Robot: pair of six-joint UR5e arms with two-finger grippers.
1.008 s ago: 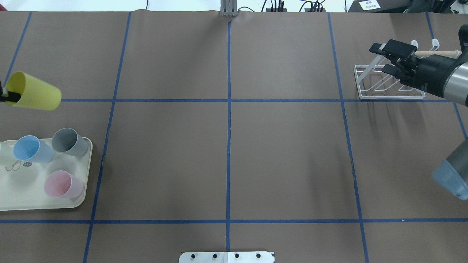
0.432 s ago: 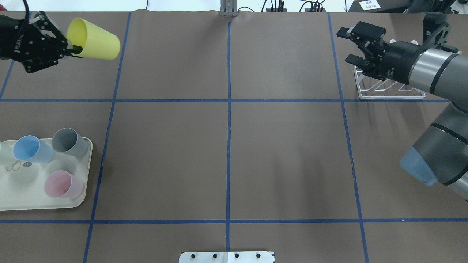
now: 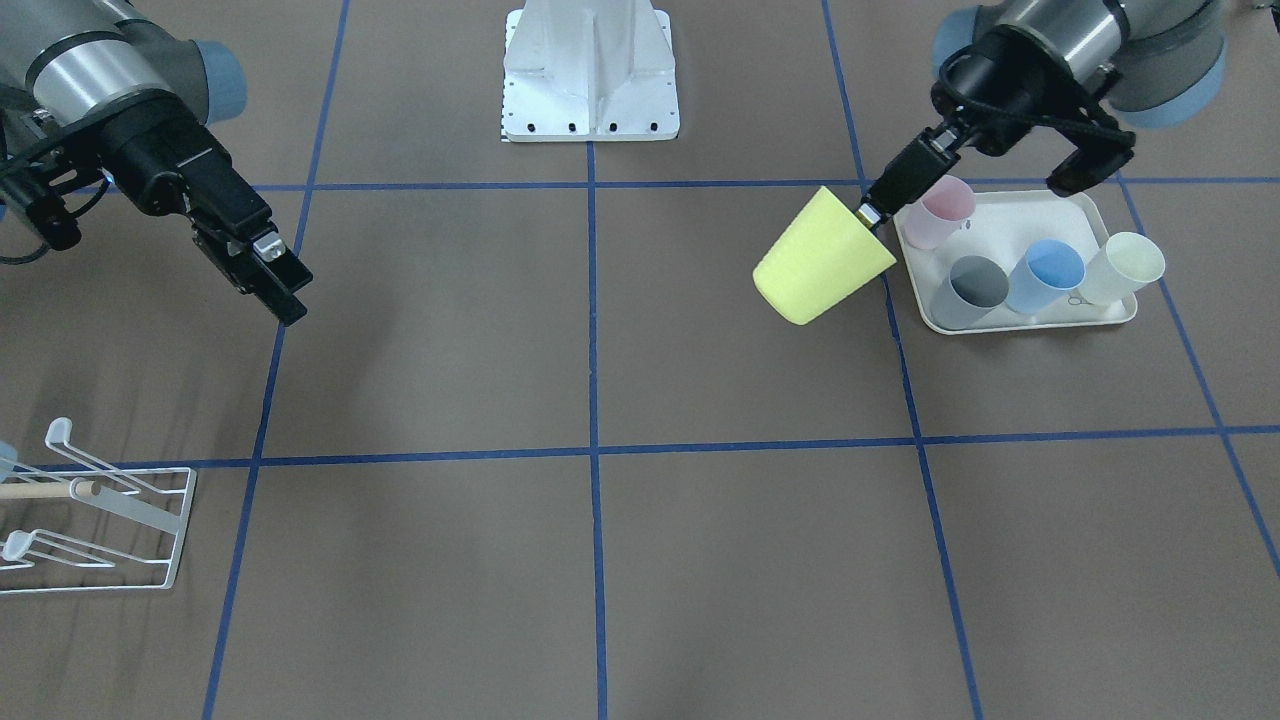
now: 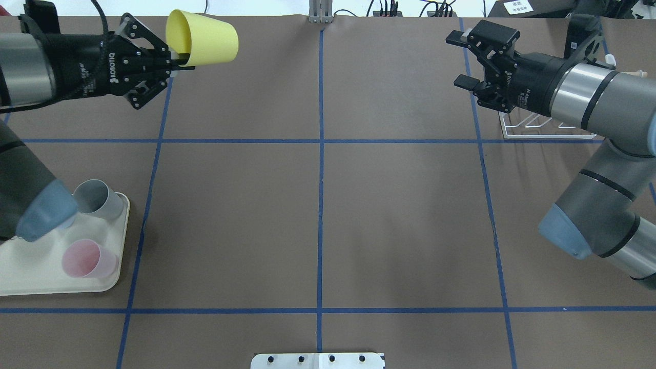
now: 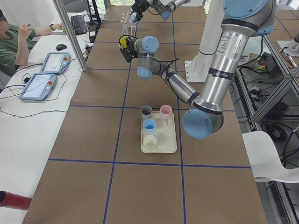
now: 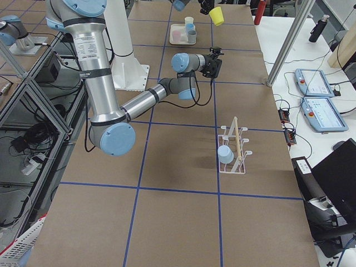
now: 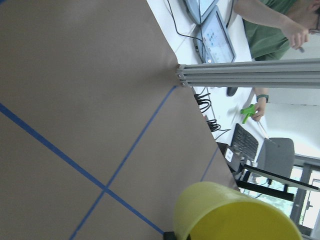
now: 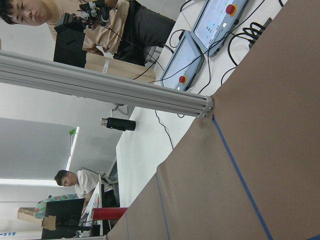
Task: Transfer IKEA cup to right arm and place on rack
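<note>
The IKEA cup is yellow and lies tipped on its side in the air over the far left of the table. My left gripper is shut on its rim, one finger inside the mouth. The front view shows the cup hanging beside the tray, and the left wrist view shows its wall at the bottom. My right gripper is open and empty, held high at the far right, facing the cup across the table. The white wire rack lies just behind it, mostly hidden by the right arm; the right side view shows this rack holding a blue cup.
A cream tray at the robot's left holds pink, grey, blue and cream cups. People sit at a side bench beyond the table's far edge. A metal post stands at the far middle edge.
My left arm has carried the yellow cup up and to the right, toward the table's far middle. My right arm has swung left, away from the rack, with its gripper still open.
</note>
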